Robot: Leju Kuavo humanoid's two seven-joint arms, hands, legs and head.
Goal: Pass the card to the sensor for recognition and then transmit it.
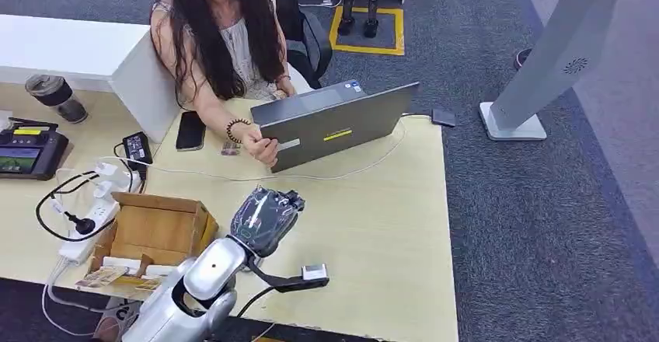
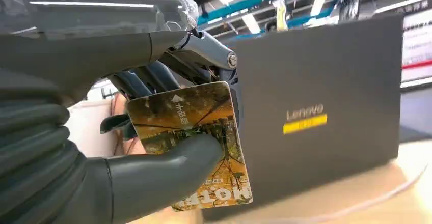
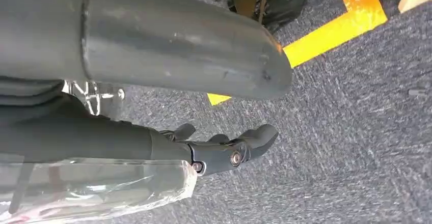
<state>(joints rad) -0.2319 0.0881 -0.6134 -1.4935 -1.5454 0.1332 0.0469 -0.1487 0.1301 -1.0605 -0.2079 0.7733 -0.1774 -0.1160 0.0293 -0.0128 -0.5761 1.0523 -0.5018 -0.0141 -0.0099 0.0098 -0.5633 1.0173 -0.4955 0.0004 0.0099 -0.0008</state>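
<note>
My left hand (image 1: 264, 216) hovers over the wooden table (image 1: 381, 225), just in front of a grey laptop (image 1: 334, 128). In the left wrist view that hand (image 2: 76, 107) pinches a card (image 2: 188, 113) printed with an autumn tree scene between thumb and fingers, held upright close to the laptop lid (image 2: 326, 96). A small dark box (image 1: 443, 116) lies at the table's far right corner. My right hand (image 3: 224, 150) hangs over grey carpet, its fingers loosely extended and holding nothing.
A person (image 1: 217, 39) sits behind the table with one hand on the laptop's edge. A cardboard box (image 1: 155, 229), power strip (image 1: 89, 225), phone (image 1: 190, 130), black handheld device (image 1: 27, 149) and cup (image 1: 56, 97) crowd the left side. A white kiosk stand (image 1: 544, 62) rises on the right.
</note>
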